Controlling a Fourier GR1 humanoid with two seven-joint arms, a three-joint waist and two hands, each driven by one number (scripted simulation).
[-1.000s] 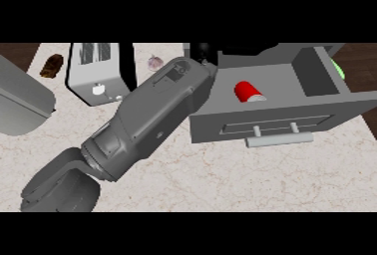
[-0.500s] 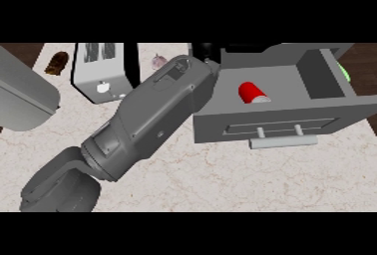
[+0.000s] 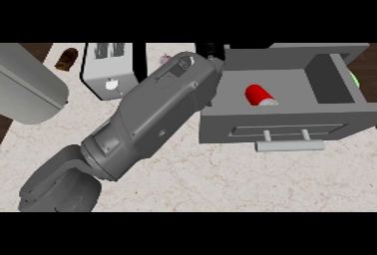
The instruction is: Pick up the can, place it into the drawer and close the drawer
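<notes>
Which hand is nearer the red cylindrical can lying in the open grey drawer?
Left. The left hand shows only partly at the back-left corner of the open grey drawer, at the end of its grey forearm, left of the red cylindrical can. The right hand is not in view.

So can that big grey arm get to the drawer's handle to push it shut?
Probably yes. The handle sticks out at the drawer's front with bare counter before it, nothing blocking. The arm sits just left of the drawer; its hand is mostly hidden, so it would need to swing round.
</notes>
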